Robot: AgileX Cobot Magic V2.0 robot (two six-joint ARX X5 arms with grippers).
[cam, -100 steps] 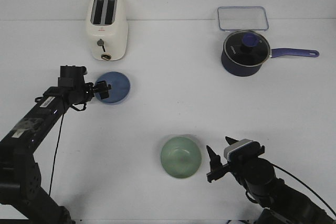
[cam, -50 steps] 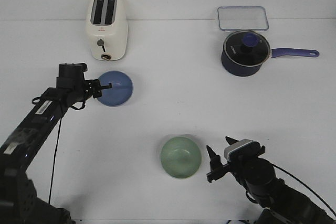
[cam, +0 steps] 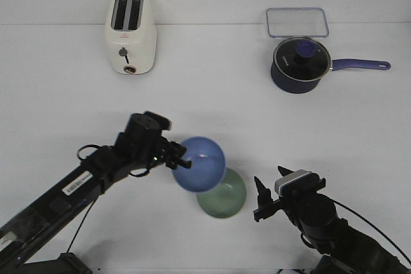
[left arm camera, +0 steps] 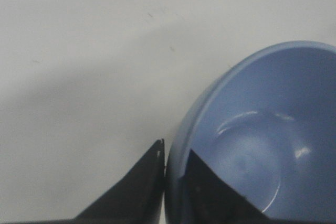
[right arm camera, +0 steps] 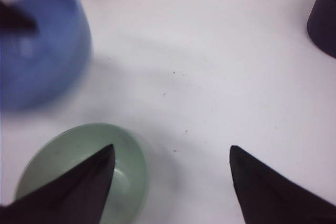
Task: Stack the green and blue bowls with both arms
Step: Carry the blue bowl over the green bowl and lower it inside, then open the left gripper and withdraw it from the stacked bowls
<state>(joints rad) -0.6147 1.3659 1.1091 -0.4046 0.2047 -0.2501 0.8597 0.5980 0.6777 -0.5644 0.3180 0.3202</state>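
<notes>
My left gripper (cam: 180, 156) is shut on the rim of the blue bowl (cam: 200, 163) and holds it tilted in the air, above the left edge of the green bowl (cam: 226, 197). In the left wrist view one finger sits inside the blue bowl (left arm camera: 262, 129) and the other outside its rim; the gripper (left arm camera: 176, 156) pinches the wall. The green bowl rests on the table at front centre. My right gripper (cam: 266, 192) is open and empty just right of the green bowl. In the right wrist view the gripper (right arm camera: 170, 156) is open beside the green bowl (right arm camera: 79, 156), with the blue bowl (right arm camera: 42, 45) blurred.
A cream toaster (cam: 130, 33) stands at the back left. A dark navy saucepan (cam: 300, 63) with glass lid and long handle stands at the back right, with a clear rectangular container (cam: 297, 22) behind it.
My left arm has lifted the blue bowl from in front of the toaster and carried it right and toward the front, over the green bowl. The right arm has not moved.
</notes>
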